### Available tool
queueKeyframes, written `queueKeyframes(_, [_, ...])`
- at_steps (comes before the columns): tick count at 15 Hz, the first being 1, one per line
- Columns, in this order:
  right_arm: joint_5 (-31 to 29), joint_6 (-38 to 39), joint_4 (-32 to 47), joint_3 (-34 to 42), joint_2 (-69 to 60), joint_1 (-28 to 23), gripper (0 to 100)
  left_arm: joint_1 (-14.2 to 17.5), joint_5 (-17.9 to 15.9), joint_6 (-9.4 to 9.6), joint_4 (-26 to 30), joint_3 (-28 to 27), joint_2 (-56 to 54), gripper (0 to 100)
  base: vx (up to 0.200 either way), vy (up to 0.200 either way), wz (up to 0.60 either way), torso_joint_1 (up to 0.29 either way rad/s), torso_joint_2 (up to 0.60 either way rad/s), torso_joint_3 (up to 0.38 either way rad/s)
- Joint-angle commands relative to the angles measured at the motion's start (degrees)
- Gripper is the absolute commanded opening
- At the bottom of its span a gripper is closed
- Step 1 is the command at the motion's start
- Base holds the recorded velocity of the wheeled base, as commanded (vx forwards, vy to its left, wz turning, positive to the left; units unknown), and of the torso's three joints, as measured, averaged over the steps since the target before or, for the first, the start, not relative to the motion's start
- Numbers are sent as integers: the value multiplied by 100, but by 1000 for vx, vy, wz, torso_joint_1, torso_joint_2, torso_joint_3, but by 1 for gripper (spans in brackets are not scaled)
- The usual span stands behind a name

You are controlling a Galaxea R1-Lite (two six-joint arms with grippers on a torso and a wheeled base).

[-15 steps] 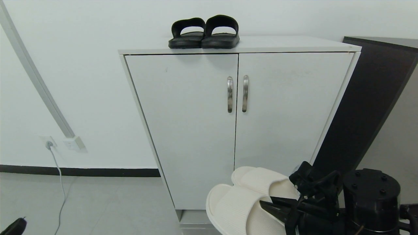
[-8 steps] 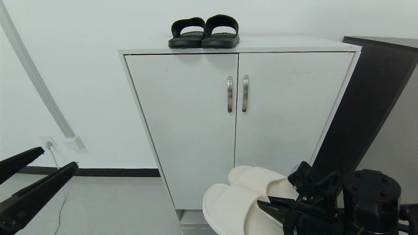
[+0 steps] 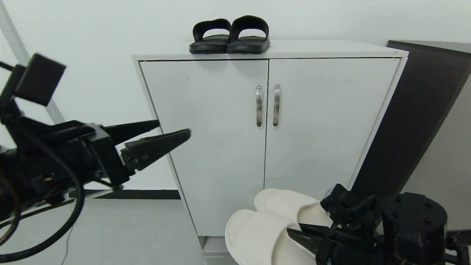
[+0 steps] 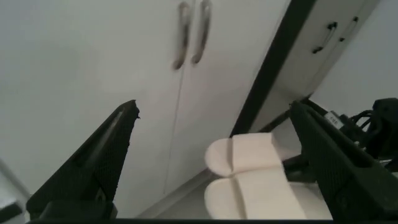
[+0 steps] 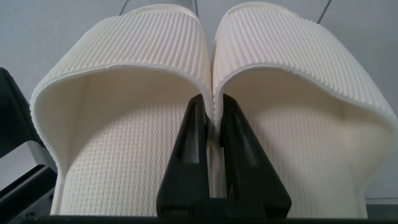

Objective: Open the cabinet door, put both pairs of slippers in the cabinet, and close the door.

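Both doors of the cabinet (image 3: pixel 331 49) are shut, so the opening step is not yet done. The two metal handles (image 3: pixel 259 106) stand upright side by side at the seam between the left door (image 3: pixel 220 165) and the right door (image 3: pixel 323 129).

The left end effector (image 3: pixel 173 127) hangs in front of the outer, hinge-side edge of the left door, at about handle height but well apart from the handles. Its fingers are spread wide and hold nothing. I judge it is the one meant to pull a handle, since the other arm is occupied.

The right end effector (image 5: pixel 212 99) sits low, in front of the bottom of the right door near the seam. Its fingers are nearly closed and pinch the two touching inner walls of the white slippers (image 3: pixel 257 235). That grip lets the pair travel as one, toes pointing to the left. Held there, the pair waits close to where it must go, though it may stand in the path of a swinging door.

The black slippers (image 3: pixel 246 44) rest side by side at the front edge of the cabinet top, above the left door, with the right one just over the seam. Nothing touches them, and they are left for a later step.
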Motion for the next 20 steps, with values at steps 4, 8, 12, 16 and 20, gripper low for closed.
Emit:
queueKeyframes(4, [9, 10, 0, 31, 60, -7, 0, -1013, -338, -10, -177, -2022, 2185, 100, 0, 0, 0, 0, 0, 0])
queueKeyframes(8, [9, 10, 0, 14, 34, -25, 0, -1303, -417, -72, -89, -2971, 2967, 100, 0, 0, 0, 0, 0, 0])
queueKeyframes(12, [26, -16, -8, 23, 8, -130, 0, -1320, -1507, -951, -89, -3261, 3293, 100, 0, 0, 0, 0, 0, 0])
queueKeyframes(16, [35, -16, -8, 14, 34, -121, 0, -1215, -1058, -951, -89, -3411, 3653, 100, 0, 0, 0, 0, 0, 0])
queueKeyframes(20, [26, -16, -8, 14, 34, -121, 0, -1101, -689, -942, 113, -3753, 3767, 100, 0, 0, 0, 0, 0, 0])
